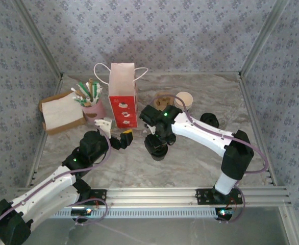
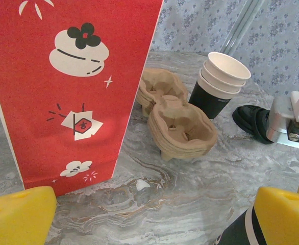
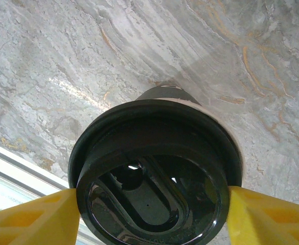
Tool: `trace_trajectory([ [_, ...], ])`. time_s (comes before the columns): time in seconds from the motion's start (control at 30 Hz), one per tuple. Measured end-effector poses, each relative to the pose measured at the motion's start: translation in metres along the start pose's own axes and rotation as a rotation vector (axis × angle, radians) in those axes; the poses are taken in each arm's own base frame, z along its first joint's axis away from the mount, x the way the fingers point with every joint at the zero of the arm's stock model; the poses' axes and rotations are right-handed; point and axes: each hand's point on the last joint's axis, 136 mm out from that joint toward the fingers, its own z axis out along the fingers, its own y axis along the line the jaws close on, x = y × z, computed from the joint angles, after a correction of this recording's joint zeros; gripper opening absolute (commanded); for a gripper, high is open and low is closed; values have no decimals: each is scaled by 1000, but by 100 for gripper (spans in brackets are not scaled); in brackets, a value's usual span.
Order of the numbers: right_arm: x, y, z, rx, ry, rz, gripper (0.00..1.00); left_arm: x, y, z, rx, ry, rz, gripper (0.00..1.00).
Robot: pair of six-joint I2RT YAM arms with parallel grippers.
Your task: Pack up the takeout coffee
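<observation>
The takeout coffee is a small black cup (image 1: 156, 148) standing on the marble table in front of the red paper bag (image 1: 123, 104), with its round black lid (image 3: 152, 173) sitting on top. My right gripper (image 3: 152, 212) comes down from above and is shut on the lid, one yellow finger (image 3: 32, 219) against each side. A strip of the cup's wall (image 3: 165, 93) shows past the lid. My left gripper (image 2: 152, 222) hovers open and holds nothing, high beside the bag (image 2: 73, 87), with the cup's side (image 2: 239, 232) by its right finger.
Brown cardboard cup carriers (image 2: 182, 127) and a stack of white-rimmed paper cups (image 2: 218, 81) stand right of the bag. A spare black lid (image 1: 209, 120) lies further right. A pink cup of straws (image 1: 91, 102) and a brown napkin-covered packet (image 1: 63, 113) sit at the left.
</observation>
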Motion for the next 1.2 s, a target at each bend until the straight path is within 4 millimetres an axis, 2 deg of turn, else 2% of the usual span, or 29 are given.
trace_trajectory([
  [1.2,6,-8,-1,32,10,27,72,0,0,0,3,1,0,100],
])
